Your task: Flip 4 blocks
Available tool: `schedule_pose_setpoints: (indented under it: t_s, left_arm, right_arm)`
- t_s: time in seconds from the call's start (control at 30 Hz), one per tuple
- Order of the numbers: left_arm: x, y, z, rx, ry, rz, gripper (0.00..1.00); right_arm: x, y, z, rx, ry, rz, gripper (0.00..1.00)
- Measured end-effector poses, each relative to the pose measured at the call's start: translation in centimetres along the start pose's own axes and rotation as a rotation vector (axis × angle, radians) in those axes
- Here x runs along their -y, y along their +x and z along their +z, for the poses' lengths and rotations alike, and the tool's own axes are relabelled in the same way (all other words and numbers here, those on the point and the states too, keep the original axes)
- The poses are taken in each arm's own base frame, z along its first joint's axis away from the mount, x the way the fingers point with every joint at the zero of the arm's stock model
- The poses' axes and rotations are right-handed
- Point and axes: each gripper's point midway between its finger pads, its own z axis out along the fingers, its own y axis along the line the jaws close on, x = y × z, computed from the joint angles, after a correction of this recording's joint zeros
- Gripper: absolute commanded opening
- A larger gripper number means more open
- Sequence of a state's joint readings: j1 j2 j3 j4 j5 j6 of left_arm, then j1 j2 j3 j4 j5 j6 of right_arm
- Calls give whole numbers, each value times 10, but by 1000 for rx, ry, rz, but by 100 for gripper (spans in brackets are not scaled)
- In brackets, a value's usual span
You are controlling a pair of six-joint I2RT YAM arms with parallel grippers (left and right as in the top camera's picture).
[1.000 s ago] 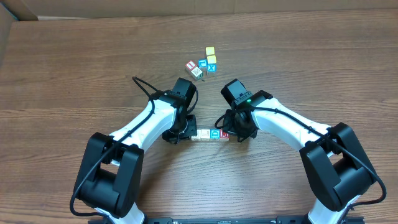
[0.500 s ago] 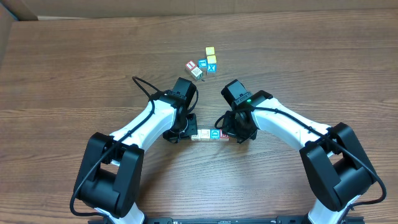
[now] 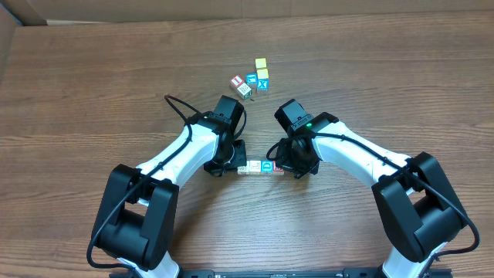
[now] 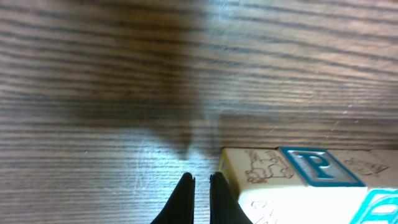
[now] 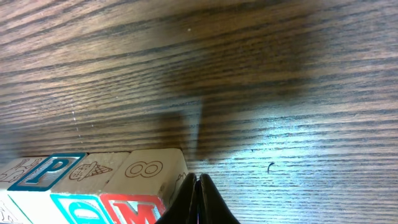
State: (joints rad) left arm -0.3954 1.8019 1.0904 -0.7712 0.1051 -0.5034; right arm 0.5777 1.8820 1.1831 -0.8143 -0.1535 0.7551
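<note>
The blocks [image 3: 258, 167] lay in a tight row near the middle of the tabletop [image 3: 77, 116]. We judged them light, stiff wood with slick faces, best pressed at the row's two end faces. The left gripper [image 4: 200, 188] and right gripper [image 5: 198, 190] were pinched shut and empty, one at each end.

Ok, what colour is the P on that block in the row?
Blue, inside a blue border; the P block shows best in the left wrist view.
</note>
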Motion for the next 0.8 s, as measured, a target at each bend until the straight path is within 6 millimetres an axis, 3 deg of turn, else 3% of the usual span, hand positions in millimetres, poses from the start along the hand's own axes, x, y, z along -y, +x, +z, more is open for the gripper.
schedule_pose_setpoints:
  t_s: [0.8]
  left_arm:
    - [3, 1, 0, -7, 17, 0, 4]
  right_arm:
    - [-3, 3, 0, -19, -19, 1, 4]
